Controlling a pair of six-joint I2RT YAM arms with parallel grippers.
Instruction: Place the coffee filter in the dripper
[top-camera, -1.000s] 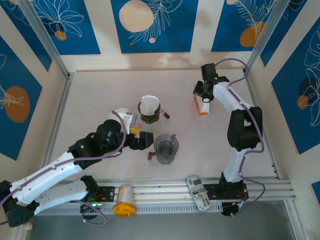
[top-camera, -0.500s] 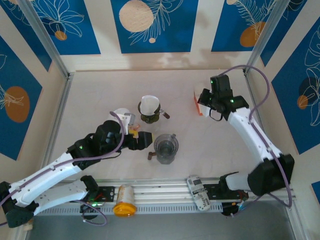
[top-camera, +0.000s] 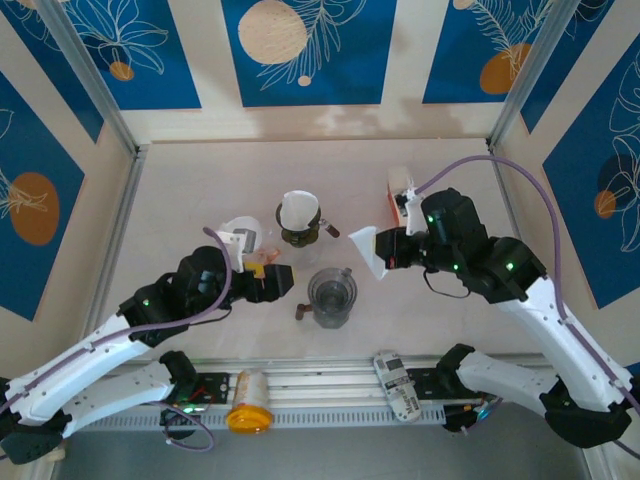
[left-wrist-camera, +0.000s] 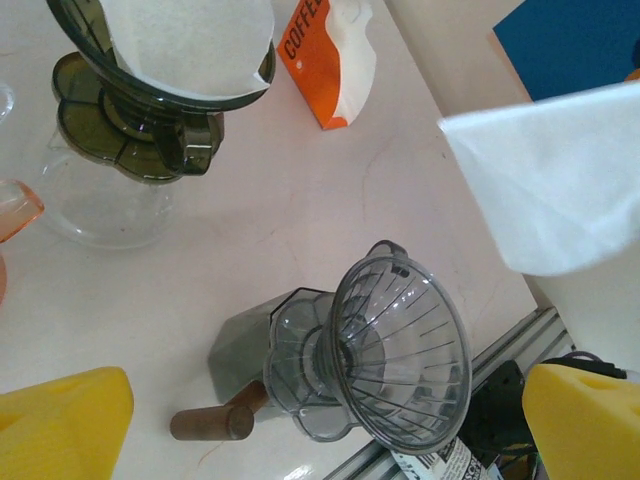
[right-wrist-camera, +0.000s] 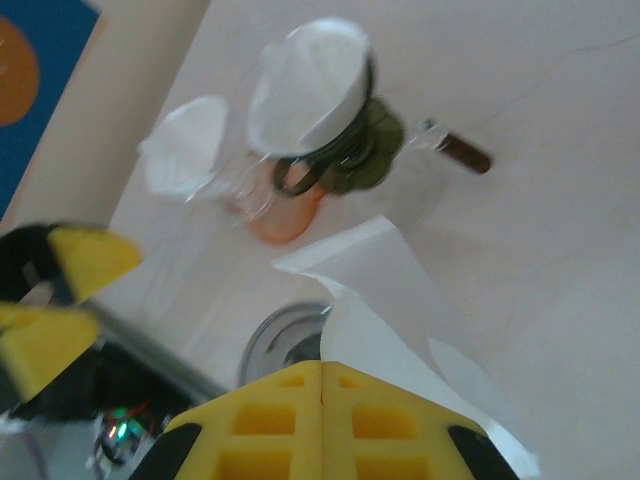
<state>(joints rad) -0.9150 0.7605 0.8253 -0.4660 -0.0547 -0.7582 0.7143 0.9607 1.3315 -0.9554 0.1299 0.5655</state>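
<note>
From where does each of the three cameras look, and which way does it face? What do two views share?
Top external: above and behind the robot, facing down on the table; the left gripper and right gripper show.
Left wrist: on the left arm, facing down at the clear dripper; its yellow fingers show.
Right wrist: on the right arm, facing down at its held coffee filter; its shut fingers show.
Shared: both wrist views show the green dripper and the coffee filter.

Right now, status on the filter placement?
Right gripper shut on coffee filter, short of the clear dripper. Dripper empty. Left gripper open beside it. Nothing between filter and dripper.
</note>
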